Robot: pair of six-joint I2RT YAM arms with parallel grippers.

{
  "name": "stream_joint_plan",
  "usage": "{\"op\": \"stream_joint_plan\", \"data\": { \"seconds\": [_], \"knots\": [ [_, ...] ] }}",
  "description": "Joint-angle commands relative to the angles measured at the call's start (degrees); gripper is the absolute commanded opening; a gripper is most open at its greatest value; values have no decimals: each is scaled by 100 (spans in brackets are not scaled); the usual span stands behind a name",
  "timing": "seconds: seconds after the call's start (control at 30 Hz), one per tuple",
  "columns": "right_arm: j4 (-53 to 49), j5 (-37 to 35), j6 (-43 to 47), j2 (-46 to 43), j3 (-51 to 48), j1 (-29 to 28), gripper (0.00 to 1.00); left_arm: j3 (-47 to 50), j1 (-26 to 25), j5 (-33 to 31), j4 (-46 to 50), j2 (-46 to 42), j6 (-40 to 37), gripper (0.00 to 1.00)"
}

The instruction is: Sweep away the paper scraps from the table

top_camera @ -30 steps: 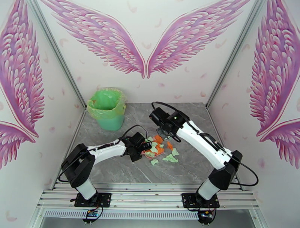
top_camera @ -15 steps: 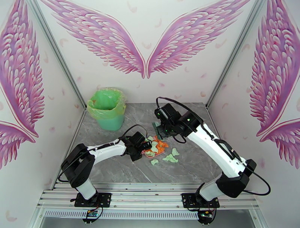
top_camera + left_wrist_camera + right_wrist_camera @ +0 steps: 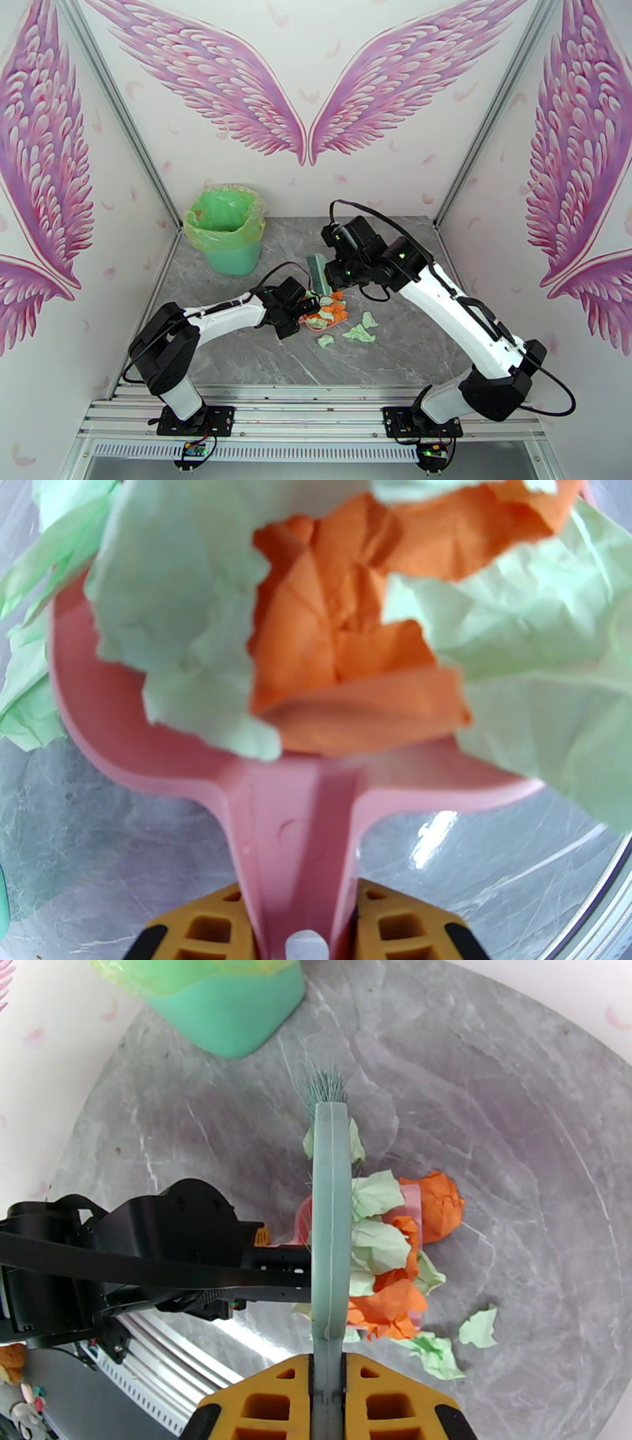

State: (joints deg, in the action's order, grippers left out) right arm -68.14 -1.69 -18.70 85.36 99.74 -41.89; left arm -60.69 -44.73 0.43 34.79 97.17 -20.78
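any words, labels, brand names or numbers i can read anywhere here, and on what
None can be read. The pink dustpan, the green brush and the green bin carry no lettering, and the walls bear painted wings, no words.

Scraps [image 3: 340, 638] bury most of the dustpan [image 3: 292, 827]; the brush [image 3: 329, 1197] hides its middle; the bin [image 3: 229, 1015] is cut off at the top

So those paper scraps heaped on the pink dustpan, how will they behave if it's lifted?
Probably very light: the paper scraps are thin crumpled sheets. Likely to spill, since they pile above the shallow dustpan and overhang its rim. Floppy rather than stiff, judging by loose folds.
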Motion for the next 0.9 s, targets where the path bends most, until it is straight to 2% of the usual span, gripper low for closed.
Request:
{"op": "stream_joint_plan", "data": {
  "seconds": [0.0,0.23,0.47,0.63,0.87],
  "knots": [
    [197,-103,-148,-148,-244,37,0,-119,-16,89,-114,-193,38,0],
    [334,-1060,-152,-400,-469,57,0,-61,-25,24,-77,-353,33,0],
    [513,-1718,-134,-1290,-566,276,0,-104,-3,-47,42,-478,12,0],
    [311,-1760,-103,-1868,-982,704,0,-415,164,-1,421,-525,26,0],
    [403,-1572,-278,-2576,-2339,887,0,-1055,541,-50,1073,-831,104,0]
  ]
}}
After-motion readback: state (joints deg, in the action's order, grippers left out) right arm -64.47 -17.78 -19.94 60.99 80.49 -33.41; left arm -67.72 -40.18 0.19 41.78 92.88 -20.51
